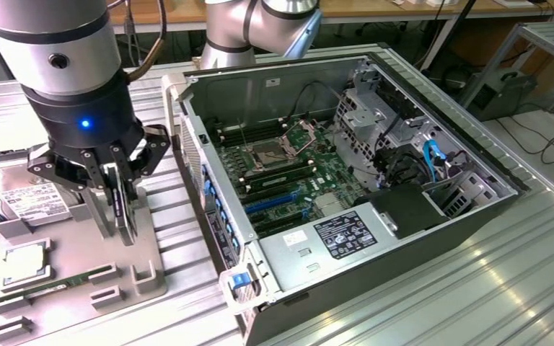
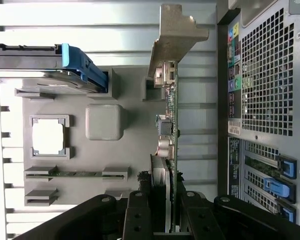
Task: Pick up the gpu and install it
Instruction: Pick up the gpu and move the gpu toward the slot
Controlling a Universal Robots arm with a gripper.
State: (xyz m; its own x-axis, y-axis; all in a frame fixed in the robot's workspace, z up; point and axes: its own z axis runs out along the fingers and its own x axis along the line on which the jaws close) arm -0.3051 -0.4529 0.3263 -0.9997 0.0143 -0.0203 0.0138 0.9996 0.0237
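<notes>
The gpu (image 2: 173, 125) stands on edge over the grey parts tray (image 2: 132, 150), its green board seen edge-on and its silver bracket (image 2: 177, 35) at the far end. My gripper (image 2: 165, 220) is shut on it, one black finger (image 2: 138, 212) on each side of the card. In the exterior view the gripper (image 1: 118, 216) hangs straight down over the tray (image 1: 84, 249), at the exterior view's left, with the gpu (image 1: 129, 232) as a dark thin slab between the fingers. I cannot tell whether the card's lower edge still touches the tray.
On the tray lie a hard drive (image 1: 27, 198), a processor (image 1: 27, 263) and a memory stick (image 1: 55, 285). The open computer case (image 1: 469, 209) lies to the exterior view's right, motherboard (image 1: 287, 173) exposed. Blue slot latches (image 2: 285, 167) line the case's rear panel near the card.
</notes>
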